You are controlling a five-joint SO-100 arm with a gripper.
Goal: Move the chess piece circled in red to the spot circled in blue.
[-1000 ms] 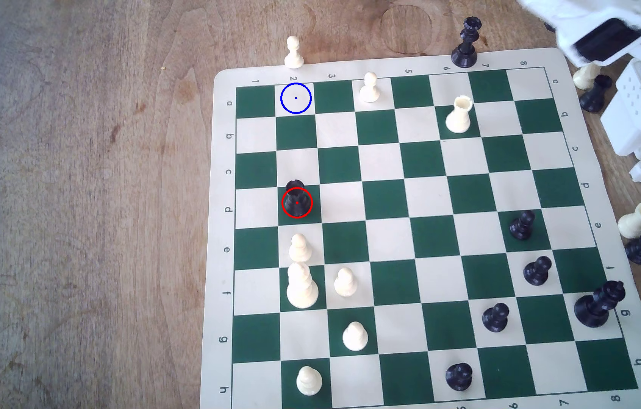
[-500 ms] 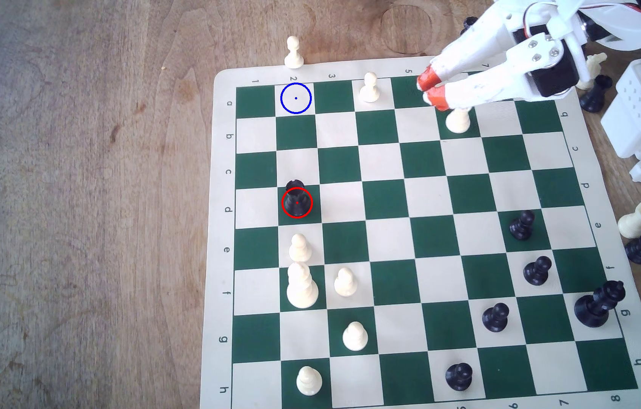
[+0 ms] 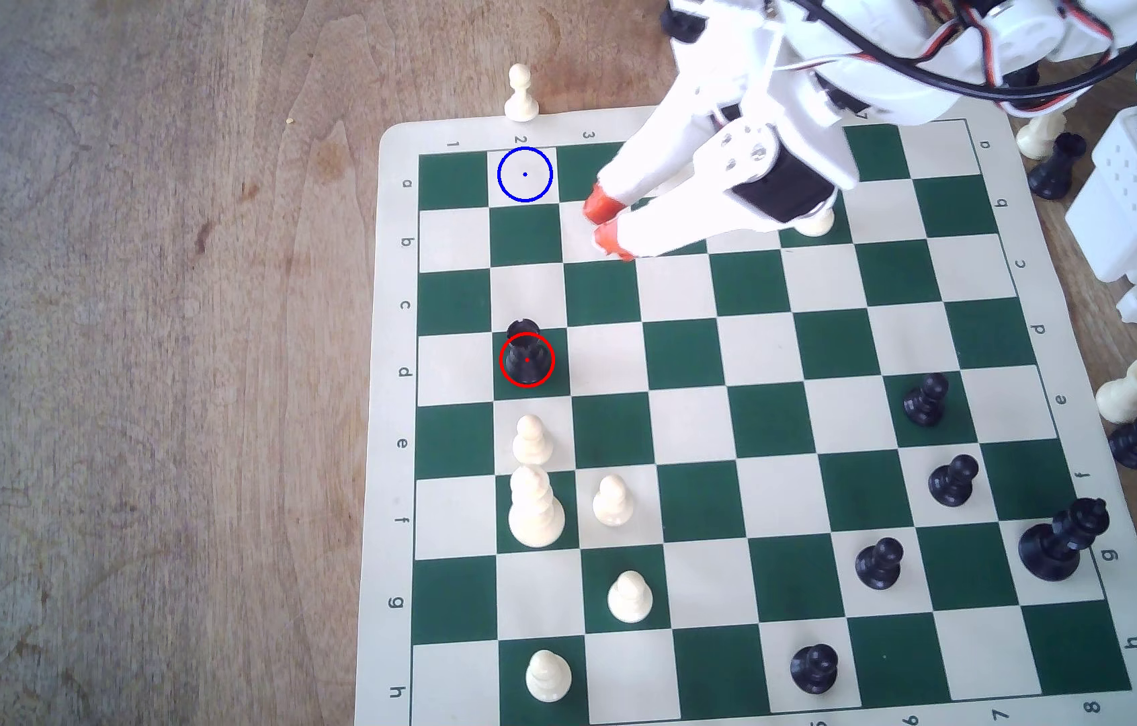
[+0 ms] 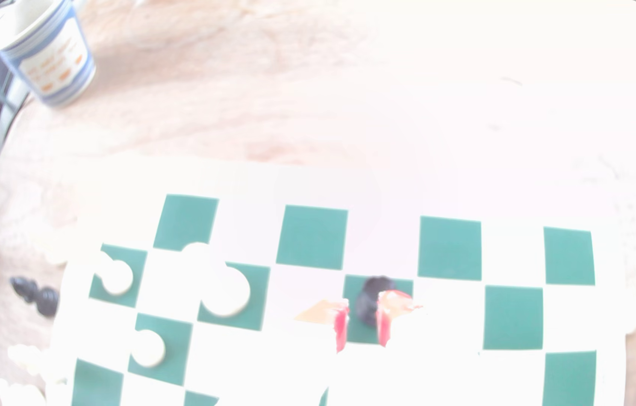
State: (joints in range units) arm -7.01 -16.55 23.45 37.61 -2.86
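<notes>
The chess piece, a black rook (image 3: pixel 525 352) ringed in red, stands upright on a green square near the board's edge on the exterior view's left. The spot (image 3: pixel 524 174), a cream square with a blue circle, lies three squares farther back in the same column and is bare. My gripper (image 3: pixel 605 222), white with orange fingertips (image 3: pixel 599 202), hovers over the board to the right of the spot and behind the rook, apart from both. It is open with nothing between its fingers. The washed-out wrist view has the rook (image 4: pixel 371 300) in the gap of the gripper (image 4: pixel 361 328).
The chessboard mat (image 3: pixel 398 419) lies on a wooden table. Cream pieces (image 3: pixel 534 509) stand in front of the rook. A cream pawn (image 3: pixel 521 94) stands off the mat behind the spot. Black pieces (image 3: pixel 953 480) occupy the exterior view's right side. A paper cup (image 4: pixel 45 50) stands beyond the board.
The arm has swung in from the exterior view's top right and moved left and forward across the back rows. It now hides the cream pawn and most of the cream rook. No piece has moved.
</notes>
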